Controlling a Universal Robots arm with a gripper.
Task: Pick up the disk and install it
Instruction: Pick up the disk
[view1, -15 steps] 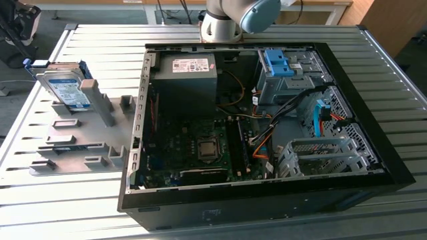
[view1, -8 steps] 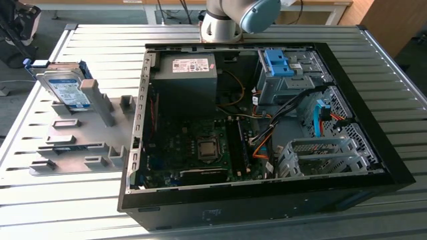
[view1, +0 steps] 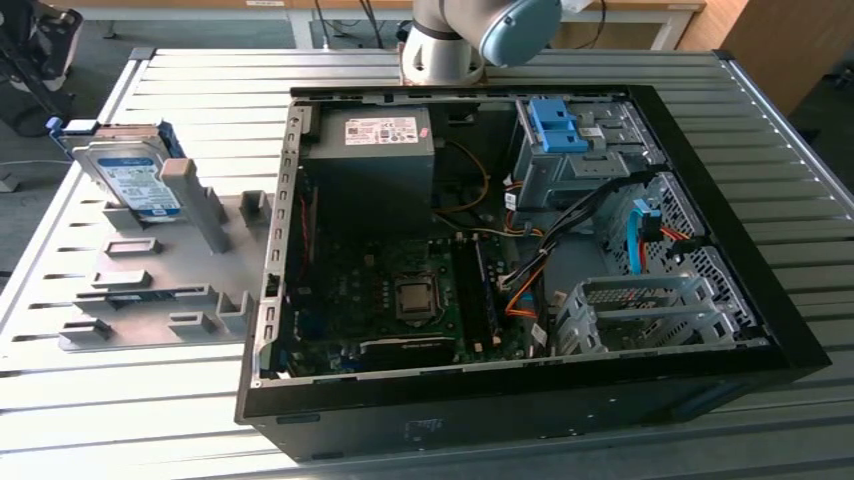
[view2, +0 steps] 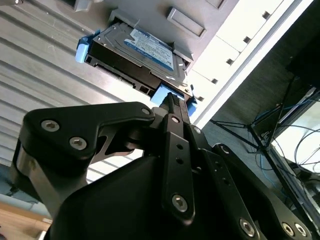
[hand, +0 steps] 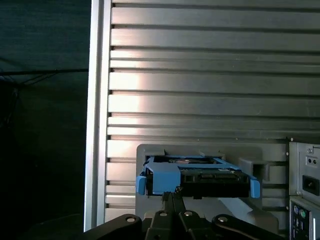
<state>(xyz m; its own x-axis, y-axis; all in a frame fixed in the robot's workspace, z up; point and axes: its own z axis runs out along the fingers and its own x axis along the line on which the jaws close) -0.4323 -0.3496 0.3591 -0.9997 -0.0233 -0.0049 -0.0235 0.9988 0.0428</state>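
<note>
The disk (view1: 134, 175), a silver drive with a white-and-blue label in blue carrier rails, stands on edge in a grey holder (view1: 160, 290) at the exterior view's left, outside the computer case. In both wrist views the disk (view2: 140, 50) (hand: 200, 175) lies just beyond the black gripper (view2: 170, 97) (hand: 172, 192). The two fingers are pressed together with nothing between them. Their tips sit close to the disk's blue rail, and I cannot tell whether they touch it. Part of the arm (view1: 461, 35) shows behind the case.
An open black computer case (view1: 747, 300) lies flat on the slatted metal table (view1: 214, 80), with motherboard, cables and a grey power supply (view1: 374, 150) inside. A blue bracket (view1: 558, 125) sits in a bay at the back. A perforated metal cage (view1: 641, 310) stands near the front.
</note>
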